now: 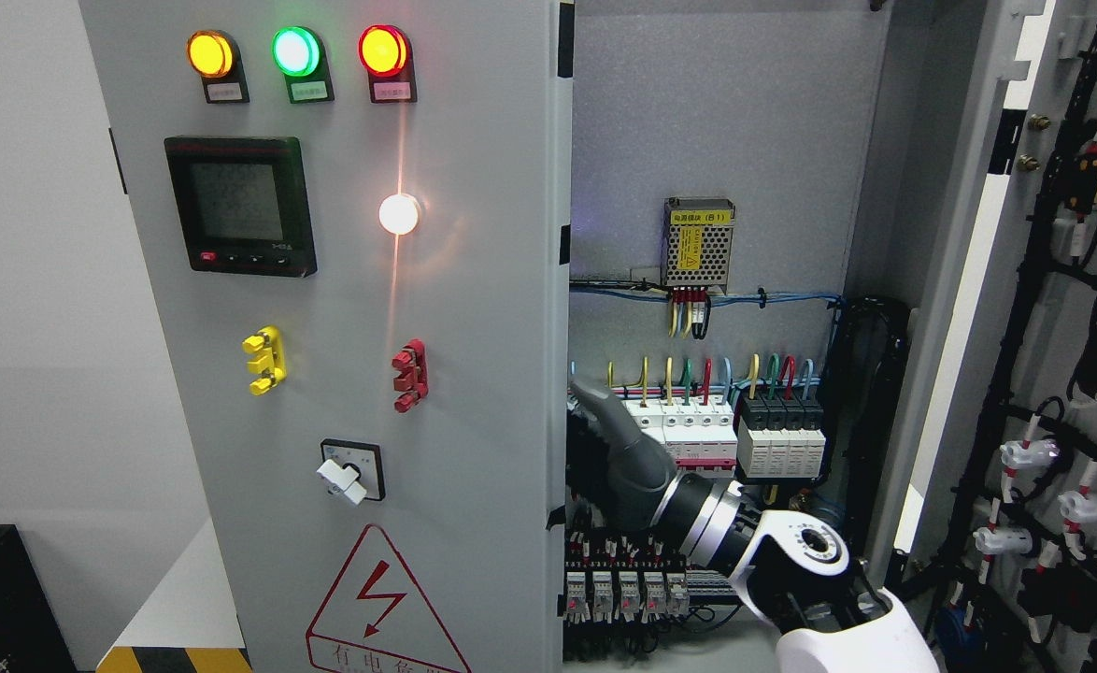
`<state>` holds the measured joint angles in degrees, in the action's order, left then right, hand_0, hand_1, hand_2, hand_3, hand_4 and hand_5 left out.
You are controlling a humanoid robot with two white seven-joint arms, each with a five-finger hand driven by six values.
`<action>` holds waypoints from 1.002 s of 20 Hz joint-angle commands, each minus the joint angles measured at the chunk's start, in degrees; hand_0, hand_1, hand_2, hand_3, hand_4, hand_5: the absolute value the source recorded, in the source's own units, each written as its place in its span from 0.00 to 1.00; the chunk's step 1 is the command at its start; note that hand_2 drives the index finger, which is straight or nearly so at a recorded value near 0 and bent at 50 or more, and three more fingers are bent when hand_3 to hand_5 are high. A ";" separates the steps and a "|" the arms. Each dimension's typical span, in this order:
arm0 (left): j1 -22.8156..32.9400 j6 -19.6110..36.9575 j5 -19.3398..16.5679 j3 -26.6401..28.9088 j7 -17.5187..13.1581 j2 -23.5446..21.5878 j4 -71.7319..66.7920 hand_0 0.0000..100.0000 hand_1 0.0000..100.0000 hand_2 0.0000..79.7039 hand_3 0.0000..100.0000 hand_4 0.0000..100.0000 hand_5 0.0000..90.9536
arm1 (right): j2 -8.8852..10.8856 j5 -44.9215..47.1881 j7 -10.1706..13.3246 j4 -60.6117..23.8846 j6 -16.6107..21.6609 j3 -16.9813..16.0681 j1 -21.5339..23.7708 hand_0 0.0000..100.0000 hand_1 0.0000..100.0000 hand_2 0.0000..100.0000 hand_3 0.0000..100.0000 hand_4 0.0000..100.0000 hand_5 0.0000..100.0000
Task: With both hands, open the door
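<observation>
Cabinet observed with two doors. The right door (1025,280) is swung wide open at the picture's right, its inner face with wiring and connectors exposed. The left door (352,280) stands nearly shut, its free vertical edge (558,374) running top to bottom near the picture's middle; this long axis is upright.

The right hand (619,449) is seen entering from lower right, its arm passing in front of the open compartment. The hand is placed just inside the cabinet, directly right of the left door's free edge, at about breaker height. One grey digit (595,397) is seen pointing up and left toward the edge. Whether the remaining fingers are curled behind the edge or spread is not resolved; contact with the door cannot be confirmed. No left hand is in view.

Judgement: the left door lies immediately left of the right hand, so the coming move is expected to be a hook behind the edge and an outward pull or push, hinge side being at picture left.

Legible marks: yellow label on the power supply (698,243) reads "电源模块 (B1)". The warning triangle (380,608) carries a lightning bolt and Chinese text starting "有电", cut off by the frame. Captions under the three indicator lamps (296,51) are too small to be read
</observation>
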<state>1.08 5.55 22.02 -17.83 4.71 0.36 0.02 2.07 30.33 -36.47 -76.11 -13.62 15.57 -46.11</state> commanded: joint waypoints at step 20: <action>0.94 -0.02 0.04 -0.01 0.04 1.13 1.65 0.00 0.00 0.00 0.00 0.00 0.00 | 2.67 1.48 0.43 -12.30 0.26 4.72 8.13 0.19 0.00 0.00 0.00 0.00 0.00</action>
<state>2.04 5.55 22.04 -17.84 4.74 0.06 0.00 3.31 31.64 -35.99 -82.01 -13.43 16.43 -40.92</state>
